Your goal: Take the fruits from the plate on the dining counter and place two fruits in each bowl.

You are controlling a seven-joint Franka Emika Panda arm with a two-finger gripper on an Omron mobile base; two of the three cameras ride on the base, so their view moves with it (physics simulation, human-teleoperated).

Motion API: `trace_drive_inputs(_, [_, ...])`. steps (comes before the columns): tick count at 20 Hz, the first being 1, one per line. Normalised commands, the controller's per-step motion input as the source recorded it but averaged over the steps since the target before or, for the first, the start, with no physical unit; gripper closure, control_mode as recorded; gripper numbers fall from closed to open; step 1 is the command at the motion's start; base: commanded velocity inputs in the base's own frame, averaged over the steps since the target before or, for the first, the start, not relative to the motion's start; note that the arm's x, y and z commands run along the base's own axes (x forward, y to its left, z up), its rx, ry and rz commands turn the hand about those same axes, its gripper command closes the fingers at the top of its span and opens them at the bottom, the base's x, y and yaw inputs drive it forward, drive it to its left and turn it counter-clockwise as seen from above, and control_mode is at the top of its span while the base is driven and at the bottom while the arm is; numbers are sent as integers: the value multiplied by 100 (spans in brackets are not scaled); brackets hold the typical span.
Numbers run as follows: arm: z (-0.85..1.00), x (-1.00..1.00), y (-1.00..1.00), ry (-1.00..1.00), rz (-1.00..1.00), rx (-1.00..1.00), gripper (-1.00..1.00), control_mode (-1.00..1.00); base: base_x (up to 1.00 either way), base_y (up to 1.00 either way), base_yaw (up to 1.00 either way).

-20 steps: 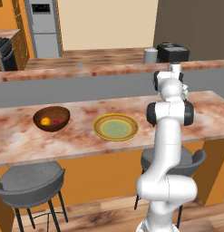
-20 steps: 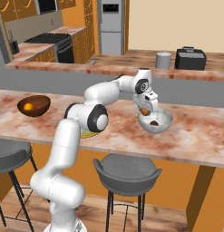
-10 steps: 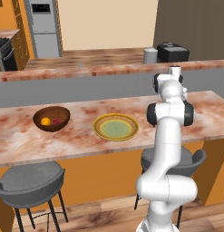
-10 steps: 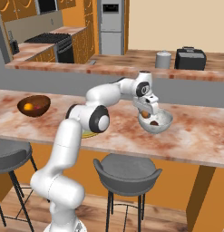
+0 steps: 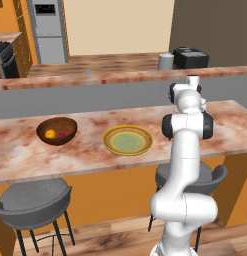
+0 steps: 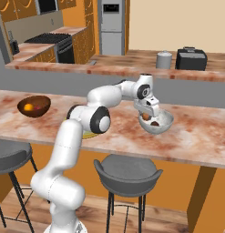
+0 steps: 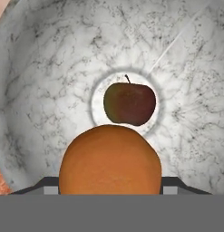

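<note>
Gripper [image 6: 150, 114] sits low over the grey stone bowl [image 6: 163, 125] on the dining counter [image 6: 200, 136]; you see an orange fruit [image 7: 109, 159] w/ dark fingertips at each side, but can't tell if jaws are clamped. Dark brown fruit [image 7: 129, 103] lies at bowl centre. Wooden bowl [image 5: 57, 131] has two fruits; plate [image 5: 128, 140] is beside it.

Orange fruit [image 7: 109, 159] above dark apple [image 7: 129, 103] in grey bowl [image 7: 45, 81]; plate [image 5: 128, 140] bare.
</note>
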Motion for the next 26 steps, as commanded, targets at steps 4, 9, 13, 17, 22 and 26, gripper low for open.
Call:
trace_drive_inputs(4, [-9, 1, -4, 0, 0, 0, 100, -100, 0, 0, 0])
trace_drive_inputs(9, [-6, 4, -5, 0, 0, 0, 100, -100, 0, 0, 0])
trace_drive_inputs(13, [-7, 4, -5, 0, 0, 0, 100, -100, 0, 0, 0])
trace_drive_inputs(17, [-6, 5, -5, 0, 0, 0, 100, -100, 0, 0, 0])
trace_drive_inputs(22, [-2, 1, -5, 0, 0, 0, 100, -100, 0, 0, 0])
trace_drive_inputs(26, [0, 0, -4, 0, 0, 0, -100, -100, 0, 0, 0])
